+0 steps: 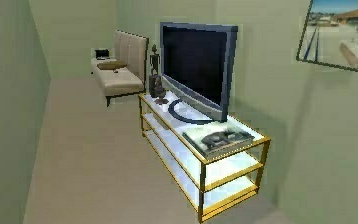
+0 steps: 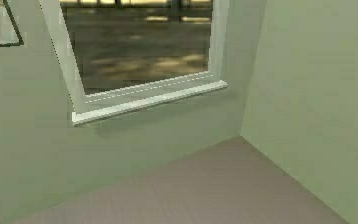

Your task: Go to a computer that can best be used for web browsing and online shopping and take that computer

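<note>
A gold-framed stand (image 1: 200, 192) with pale shelves fills the foreground of the forward view, a flat printed item (image 1: 217, 138) lying on its near end. Behind it on the same top stands a large dark-screened television (image 1: 197, 62), with a dark statuette (image 1: 156, 75) just beyond. Farther down the narrow room, a pale seat (image 1: 120, 84) sits against the wall with a brown cushion (image 1: 113, 66) and a small dark object (image 1: 104, 53) at its far end, too small to say whether it is the computer sought. A framed picture (image 1: 339, 35) hangs on the wall at the upper right. In the arm side view, bare floor (image 2: 217, 190) runs to a white-framed window (image 2: 137, 45) and its sill (image 2: 152, 100). How the gripper's jaws stand cannot be told.
</note>
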